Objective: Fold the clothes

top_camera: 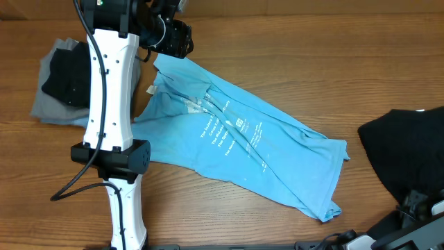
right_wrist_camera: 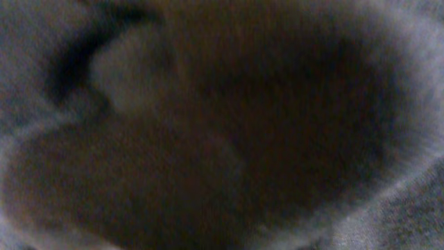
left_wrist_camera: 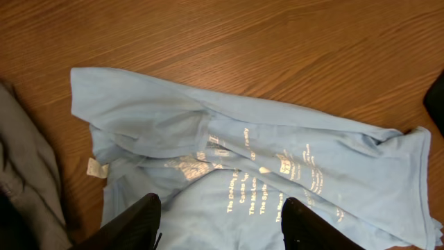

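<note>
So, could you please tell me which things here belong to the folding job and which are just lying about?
Belong to the job:
- blue shirt, spread out
- grey garment, far left
- black piece on top of it
- black heap, right edge

Just lying about:
- nothing loose that I can see; only the table itself

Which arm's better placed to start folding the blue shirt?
Left. Its hand hangs open right above the blue shirt at the collar end, nothing between the fingers. The right arm is away by the black garment, and its camera shows only blurred dark cloth.
</note>
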`<state>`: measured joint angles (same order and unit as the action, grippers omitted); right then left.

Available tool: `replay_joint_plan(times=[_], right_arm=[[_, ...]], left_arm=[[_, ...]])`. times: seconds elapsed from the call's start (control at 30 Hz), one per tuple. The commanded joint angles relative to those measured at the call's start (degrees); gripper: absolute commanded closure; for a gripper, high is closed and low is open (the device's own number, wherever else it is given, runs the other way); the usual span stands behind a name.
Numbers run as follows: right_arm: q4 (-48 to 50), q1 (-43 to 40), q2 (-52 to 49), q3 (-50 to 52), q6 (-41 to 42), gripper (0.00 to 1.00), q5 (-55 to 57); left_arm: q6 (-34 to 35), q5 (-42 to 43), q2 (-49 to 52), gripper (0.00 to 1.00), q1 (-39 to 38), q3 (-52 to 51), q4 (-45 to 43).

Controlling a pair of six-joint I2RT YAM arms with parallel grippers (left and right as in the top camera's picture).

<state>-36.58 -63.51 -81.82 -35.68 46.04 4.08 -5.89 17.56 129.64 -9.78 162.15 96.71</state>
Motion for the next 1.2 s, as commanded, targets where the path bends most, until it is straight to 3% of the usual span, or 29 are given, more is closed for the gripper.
replay_joint_plan(times=[0.0, 0.27, 0.37, 0.53, 0.57, 0.63, 0.77, 0.87, 1.0, 1.17], right_arm=[[4.3, -1.9, -2.4, 0.8, 3.8, 0.96, 6.1], [7.9, -5.9, -9.1, -8.4, 3.6, 0.96, 6.7], [8.7, -6.7, -11.0, -14.2, -0.5, 0.96, 6.8], [5.4, -6.3, -12.1, -22.6, -3.3, 0.96, -0.2], [4.7, -6.1, -12.1, -23.8, -4.4, 0.91, -3.3], [3.4, -5.6, -12.1, -25.4, -6.6, 0.66, -10.7], [2.8, -2.3, -12.1, -26.7, -10.1, 0.59, -24.3], [-1.1, 3.1, -12.1, -26.7, -12.2, 0.59, -26.0], [-6.9, 13.1, -12.1, -25.4, -13.4, 0.73, -19.4], [-3.0, 22.6, -13.2, -21.2, -4.9, 0.81, -3.0]], left_arm=[[0.8, 3.4, -1.6, 0.41, -0.4, 1.0, 0.1], [0.8, 5.2, -1.6, 0.4, -0.4, 1.0, 0.1], [0.8, 5.1, -1.6, 0.39, -0.4, 1.0, 0.1], [0.8, 5.0, -1.6, 0.4, -0.4, 1.0, 0.1], [0.8, 5.0, -1.6, 0.39, -0.4, 1.0, 0.1], [0.8, 5.0, -1.6, 0.39, -0.4, 1.0, 0.1], [0.8, 5.0, -1.6, 0.39, -0.4, 1.0, 0.1], [0.8, 5.0, -1.6, 0.39, -0.4, 1.0, 0.1], [0.8, 5.0, -1.6, 0.39, -0.4, 1.0, 0.1], [0.8, 5.0, -1.6, 0.38, -0.4, 1.0, 0.1]])
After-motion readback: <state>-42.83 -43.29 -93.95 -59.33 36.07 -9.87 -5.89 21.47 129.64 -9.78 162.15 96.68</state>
